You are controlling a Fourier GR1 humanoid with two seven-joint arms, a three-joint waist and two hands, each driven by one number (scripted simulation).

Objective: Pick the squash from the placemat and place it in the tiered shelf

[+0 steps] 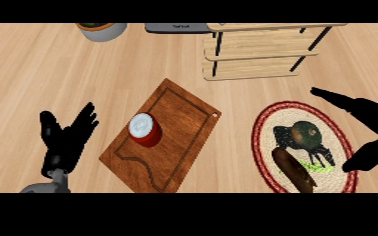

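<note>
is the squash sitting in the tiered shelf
No, the squash lies on the placemat, well apart from the tiered shelf.

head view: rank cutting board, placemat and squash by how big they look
1-2. cutting board and placemat: look about alike, too close to rank
3. squash: clearly smallest

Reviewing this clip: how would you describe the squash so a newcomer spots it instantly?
Right of the wooden cutting board lies an oval placemat with a red rim. The squash sits near its middle. It is round and dark green, unlike the long brown item beside it, nearer the robot.
</note>
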